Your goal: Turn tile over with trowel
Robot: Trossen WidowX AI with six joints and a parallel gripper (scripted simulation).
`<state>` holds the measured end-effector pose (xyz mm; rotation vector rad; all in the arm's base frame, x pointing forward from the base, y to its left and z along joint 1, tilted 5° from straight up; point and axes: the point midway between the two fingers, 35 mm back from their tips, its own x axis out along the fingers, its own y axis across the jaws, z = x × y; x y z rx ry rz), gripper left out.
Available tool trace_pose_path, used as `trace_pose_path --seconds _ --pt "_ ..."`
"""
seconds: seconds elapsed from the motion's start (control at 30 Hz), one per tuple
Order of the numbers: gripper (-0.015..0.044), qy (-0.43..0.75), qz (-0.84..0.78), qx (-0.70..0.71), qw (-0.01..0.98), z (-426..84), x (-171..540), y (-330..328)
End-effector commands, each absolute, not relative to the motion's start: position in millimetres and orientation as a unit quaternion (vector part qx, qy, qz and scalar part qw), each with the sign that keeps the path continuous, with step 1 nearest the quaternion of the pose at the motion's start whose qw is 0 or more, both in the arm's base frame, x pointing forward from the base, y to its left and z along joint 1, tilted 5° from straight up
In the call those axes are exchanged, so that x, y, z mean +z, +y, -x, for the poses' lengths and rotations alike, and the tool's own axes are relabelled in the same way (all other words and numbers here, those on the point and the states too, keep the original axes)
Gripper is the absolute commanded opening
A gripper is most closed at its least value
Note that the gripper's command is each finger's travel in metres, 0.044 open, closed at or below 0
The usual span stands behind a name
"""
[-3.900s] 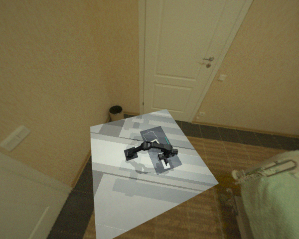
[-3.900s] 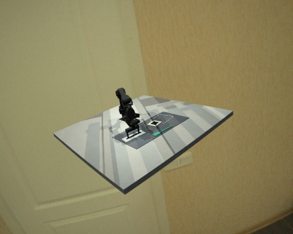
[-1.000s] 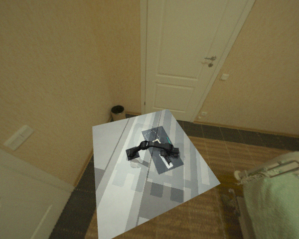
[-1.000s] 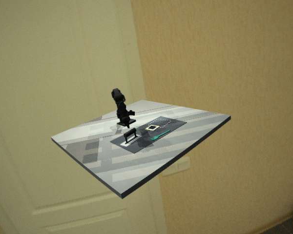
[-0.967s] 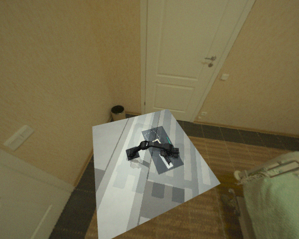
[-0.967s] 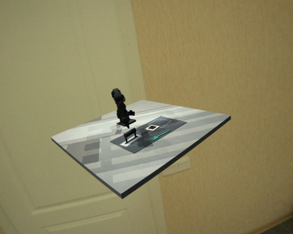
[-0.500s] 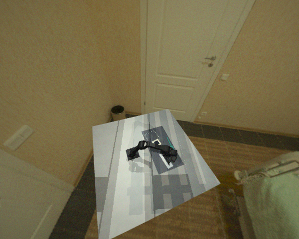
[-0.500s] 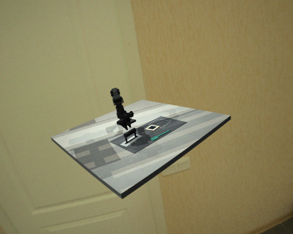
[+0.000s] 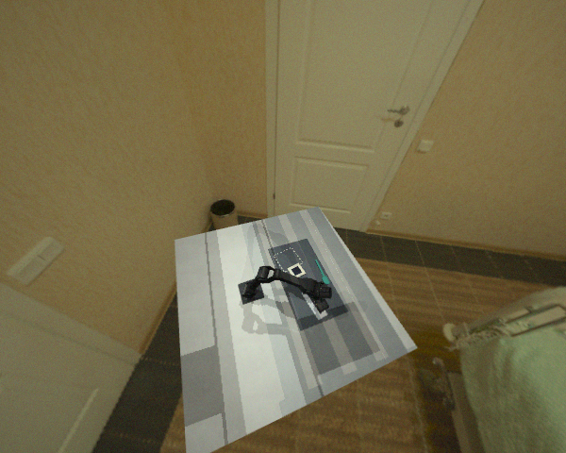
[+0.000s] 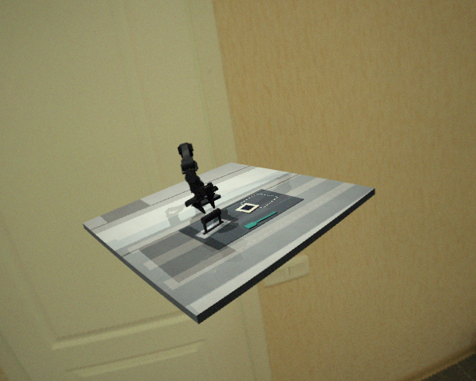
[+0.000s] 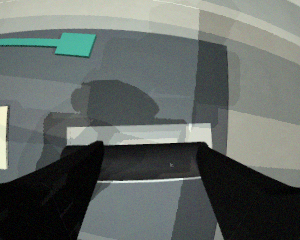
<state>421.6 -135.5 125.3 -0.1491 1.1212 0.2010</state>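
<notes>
The trowel (image 9: 321,314) (image 10: 212,217) (image 11: 150,162), a pale flat blade with a raised black bar handle, stands on the dark mat (image 9: 305,247) (image 10: 288,199). The tile (image 9: 291,273) (image 10: 244,211) (image 11: 3,162) lies flat beside the dashed outline (image 9: 291,247), cream with a dark square facing up. No tile is inside the outline. My gripper (image 10: 209,209) (image 11: 152,150) is open and empty above the trowel's handle. In the wrist view the bar runs crosswise from fingertip to fingertip, and the fingers cover parts of its ends and of the blade.
A teal spatula-shaped tool (image 9: 324,278) (image 10: 252,225) (image 11: 76,45) lies flat near the mat's long edge, on the far side of the tile from the arm's base (image 9: 250,291). The arm reaches over the mat. Shadows fall across the mat and the striped table (image 9: 258,399) (image 10: 230,282).
</notes>
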Motion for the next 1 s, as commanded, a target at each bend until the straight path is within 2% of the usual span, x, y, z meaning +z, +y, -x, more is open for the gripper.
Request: trace_pose_path --seconds 0.0,0.47,0.97 --pt "0.0300 0.520 0.002 0.060 0.852 -418.1 121.7 -135.9" --pt "0.0300 0.474 -0.210 -0.037 0.854 -406.1 112.0 -133.5" --pt "0.0300 0.407 -0.437 -0.116 0.794 -387.8 101.9 -127.5"
